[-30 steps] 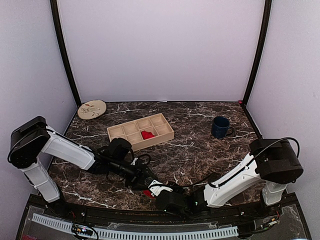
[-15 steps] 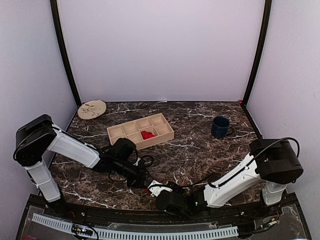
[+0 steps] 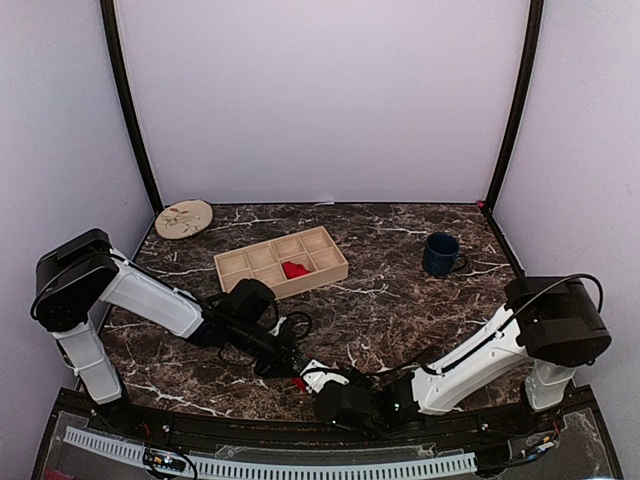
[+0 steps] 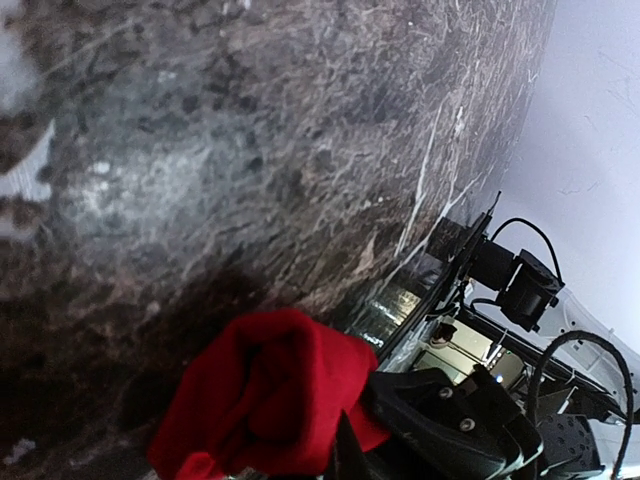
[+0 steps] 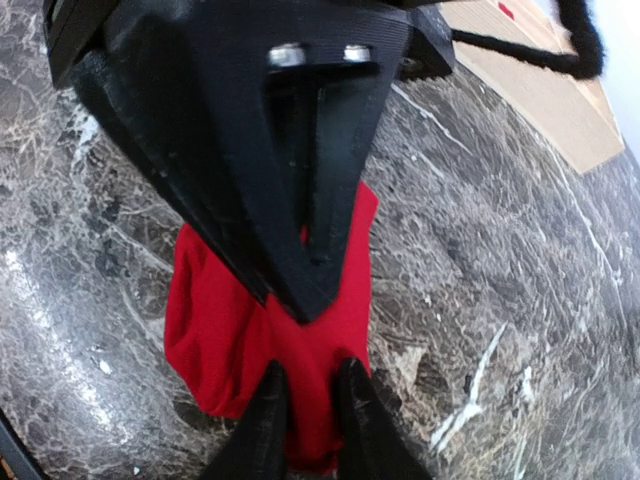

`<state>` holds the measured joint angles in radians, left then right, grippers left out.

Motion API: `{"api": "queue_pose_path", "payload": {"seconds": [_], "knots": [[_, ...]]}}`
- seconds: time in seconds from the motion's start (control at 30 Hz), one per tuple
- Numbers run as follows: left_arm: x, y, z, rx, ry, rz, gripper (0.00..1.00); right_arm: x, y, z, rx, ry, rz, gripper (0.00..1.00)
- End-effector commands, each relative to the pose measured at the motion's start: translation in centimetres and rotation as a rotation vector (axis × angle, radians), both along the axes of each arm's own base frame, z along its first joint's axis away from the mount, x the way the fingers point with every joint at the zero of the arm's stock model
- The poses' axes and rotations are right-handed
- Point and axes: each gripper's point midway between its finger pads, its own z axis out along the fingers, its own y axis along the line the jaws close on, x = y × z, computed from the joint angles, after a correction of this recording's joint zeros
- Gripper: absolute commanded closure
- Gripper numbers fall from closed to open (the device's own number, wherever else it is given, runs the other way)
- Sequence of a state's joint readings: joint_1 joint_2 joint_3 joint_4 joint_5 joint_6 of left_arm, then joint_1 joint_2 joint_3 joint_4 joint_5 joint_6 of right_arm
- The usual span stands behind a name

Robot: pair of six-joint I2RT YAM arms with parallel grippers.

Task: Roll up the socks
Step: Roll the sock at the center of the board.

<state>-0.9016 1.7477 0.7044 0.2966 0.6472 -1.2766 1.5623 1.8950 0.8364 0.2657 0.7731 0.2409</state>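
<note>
At the near edge of the worktop (image 5: 500,300), a red sock (image 5: 215,340) is bunched. A fold is grasped by the left hand, and the right hand is opening at it. Farther back, a second sock (image 3: 294,269) is held in a wooden tray (image 3: 240,265).

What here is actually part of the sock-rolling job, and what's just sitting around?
In the job: red sock at the near edge; left gripper and right gripper, both at it; red bundle in the wooden tray, probably another sock.
Just lying about: blue mug; round patterned plate.
</note>
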Motion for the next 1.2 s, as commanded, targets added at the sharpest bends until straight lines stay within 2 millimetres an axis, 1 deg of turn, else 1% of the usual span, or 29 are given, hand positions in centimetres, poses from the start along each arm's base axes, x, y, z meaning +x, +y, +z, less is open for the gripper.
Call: {"api": "queue_pose_path", "payload": {"seconds": [0.0, 0.13, 0.23, 0.33, 0.37, 0.43, 0.47, 0.53, 0.57, 0.73, 0.9, 1.07, 1.17], "knots": [[0.5, 1.3, -2.2, 0.087, -0.074, -0.012, 1.0, -0.8, -0.7, 0.5, 0.029, 0.06, -0.011, 0.77], [0.8, 1.6, -2.7, 0.094, -0.126, -0.021, 1.0, -1.4, -1.1, 0.8, 0.06, 0.12, -0.009, 0.65], [1.1, 1.6, -3.0, 0.097, -0.164, -0.034, 1.0, -1.9, -1.4, 1.4, 0.095, 0.167, -0.012, 0.61], [1.2, 1.8, -3.2, 0.094, -0.202, -0.05, 1.0, -2.4, -1.7, 2.5, 0.157, 0.222, -0.019, 0.59], [1.2, 1.8, -3.3, 0.093, -0.213, -0.054, 1.0, -2.5, -1.7, 3.3, 0.191, 0.242, -0.021, 0.58], [1.3, 1.9, -3.4, 0.091, -0.235, -0.062, 1.0, -2.7, -2.1, 4.2, 0.235, 0.274, -0.032, 0.56], [1.3, 2.0, -3.4, 0.089, -0.247, -0.064, 1.0, -2.8, -2.2, 4.3, 0.25, 0.29, -0.043, 0.54], [1.3, 2.1, -3.5, 0.085, -0.267, -0.068, 1.0, -2.8, -2.4, 5.6, 0.304, 0.316, -0.048, 0.51], [1.4, 2.2, -3.6, 0.087, -0.276, -0.068, 1.0, -2.8, -2.4, 5.8, 0.319, 0.333, -0.053, 0.5], [1.4, 2.7, -3.9, 0.09, -0.332, -0.083, 1.0, -1.5, -2.4, 5.3, 0.406, 0.447, -0.104, 0.5], [1.3, 2.9, -4.4, 0.078, -0.377, -0.11, 1.0, 0.9, -2.4, 4.9, 0.52, 0.558, -0.165, 0.49], [1.1, 3.4, -4.8, 0.079, -0.401, -0.123, 1.0, 2.3, -1.5, 5.1, 0.593, 0.62, -0.175, 0.49], [0.9, 3.7, -5.1, 0.085, -0.403, -0.128, 1.0, 2.6, -0.9, 4.2, 0.606, 0.673, -0.178, 0.49]]}}
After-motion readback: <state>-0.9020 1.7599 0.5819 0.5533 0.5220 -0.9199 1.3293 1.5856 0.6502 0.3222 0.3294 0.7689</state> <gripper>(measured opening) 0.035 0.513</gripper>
